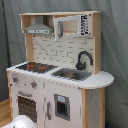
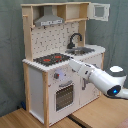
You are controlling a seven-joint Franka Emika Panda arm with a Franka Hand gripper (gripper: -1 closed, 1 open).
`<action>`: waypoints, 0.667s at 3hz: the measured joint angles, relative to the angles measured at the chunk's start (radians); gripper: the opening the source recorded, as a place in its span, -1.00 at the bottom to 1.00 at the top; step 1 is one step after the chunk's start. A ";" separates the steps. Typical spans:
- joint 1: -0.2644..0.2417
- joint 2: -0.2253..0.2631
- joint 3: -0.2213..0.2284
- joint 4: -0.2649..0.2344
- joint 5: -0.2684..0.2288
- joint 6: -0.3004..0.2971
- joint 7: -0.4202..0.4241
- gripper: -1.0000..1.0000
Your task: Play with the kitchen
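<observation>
The kitchen (image 2: pixel 62 70) stands upright on the wooden floor (image 2: pixel 20 119). The arm (image 2: pixel 95 77) reaches toward its front panel, near the knobs (image 2: pixel 59 76) above the oven door (image 2: pixel 64 96). Claw state: cannot tell. Current step: approach. Next move requires alignment with one knob.

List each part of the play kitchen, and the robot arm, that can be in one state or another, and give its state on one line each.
Upper cabinet door: swung open.
Oven door: shut.
Faucet: upright over the sink, no water seen.
Sink: looks empty.
Hob: nothing on it.
Robot arm: reaching to the kitchen's front, below the counter edge.
</observation>
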 joint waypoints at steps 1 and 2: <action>0.036 0.000 0.037 -0.003 -0.002 -0.010 -0.093 1.00; 0.062 0.013 0.130 -0.032 0.000 -0.010 -0.117 1.00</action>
